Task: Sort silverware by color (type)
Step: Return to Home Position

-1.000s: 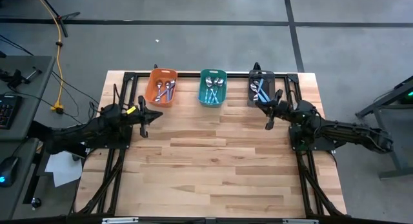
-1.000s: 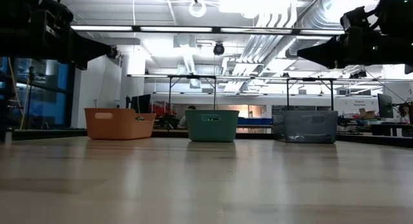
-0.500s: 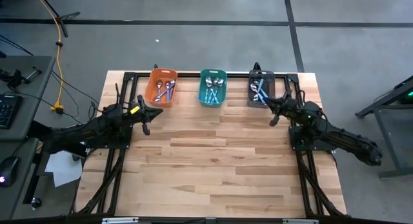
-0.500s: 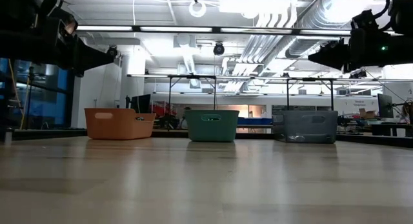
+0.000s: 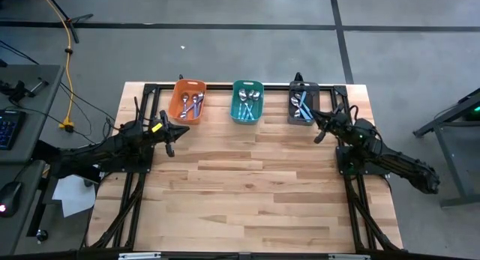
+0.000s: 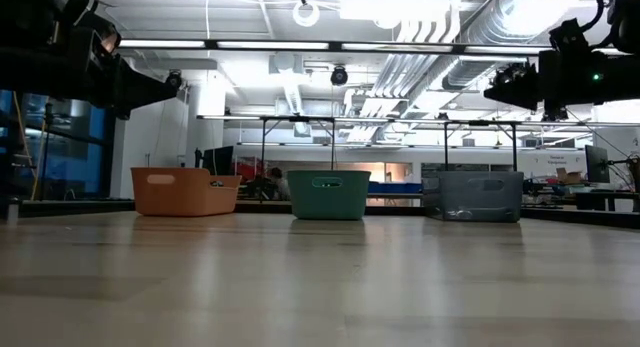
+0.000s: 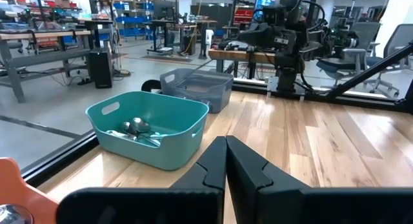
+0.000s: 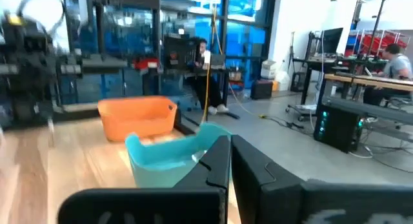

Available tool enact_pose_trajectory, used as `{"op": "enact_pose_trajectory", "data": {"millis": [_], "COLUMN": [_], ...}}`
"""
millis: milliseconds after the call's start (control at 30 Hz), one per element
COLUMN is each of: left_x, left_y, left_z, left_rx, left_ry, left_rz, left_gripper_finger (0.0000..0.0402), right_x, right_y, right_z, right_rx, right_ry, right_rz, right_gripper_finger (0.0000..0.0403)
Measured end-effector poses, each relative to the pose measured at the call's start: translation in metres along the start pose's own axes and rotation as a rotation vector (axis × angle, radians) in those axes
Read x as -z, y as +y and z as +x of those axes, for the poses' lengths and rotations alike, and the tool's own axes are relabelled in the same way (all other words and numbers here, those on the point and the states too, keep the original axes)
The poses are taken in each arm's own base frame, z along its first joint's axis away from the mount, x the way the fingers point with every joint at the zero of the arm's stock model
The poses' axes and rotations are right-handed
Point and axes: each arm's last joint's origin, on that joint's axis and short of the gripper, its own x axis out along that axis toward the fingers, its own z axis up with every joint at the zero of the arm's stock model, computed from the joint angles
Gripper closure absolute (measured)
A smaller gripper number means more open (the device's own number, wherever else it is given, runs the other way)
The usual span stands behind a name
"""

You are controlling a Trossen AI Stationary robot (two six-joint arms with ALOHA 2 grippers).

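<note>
— So, where is your silverware [image 5: 248, 105]?
— It lies in three bins at the table's [image 5: 247, 186] far edge: purple-handled spoons [image 5: 195, 104] in the orange bin [image 5: 178, 103], blue-handled ones in the teal bin [image 5: 235, 103] and the dark grey bin [image 5: 292, 104].
— And your arms?
— Both hang above the table near the bins. Your left gripper [image 5: 176, 132] and right gripper [image 5: 317, 132] are closed, holding nothing.
</note>
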Motion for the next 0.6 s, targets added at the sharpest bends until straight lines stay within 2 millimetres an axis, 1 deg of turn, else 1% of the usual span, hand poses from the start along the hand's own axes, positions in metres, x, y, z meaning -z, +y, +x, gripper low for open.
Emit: {"op": "enact_pose_trajectory", "data": {"millis": [67,167,267,600], "left_x": [-0.0001,-0.0001,0.0000,-0.0001], "left_y": [0.0000,0.0000,0.0000,0.0000], "left_z": [0.0000,0.0000,0.0000,0.0000], "left_rx": [0.000,0.000,0.000,0.000], "left_ry": [0.000,0.000,0.000,0.000], "left_rz": [0.000,0.000,0.000,0.000], "left_gripper_finger": [0.0401,0.0401,0.0401,0.0401], "right_x": [0.0029,0.0047,0.0064,0.0089], "right_y": [0.0002,0.0004,0.0005,0.0007], "right_z": [0.0001,0.0000,-0.0001,-0.0003], "right_rx": [-0.002,-0.002,0.000,-0.001], "right_ry": [0.030,0.049,0.066,0.092], "right_rz": [0.005,0.095,0.146,0.139], "right_gripper_finger": [0.0403,0.0403,0.0403,0.0403]}}
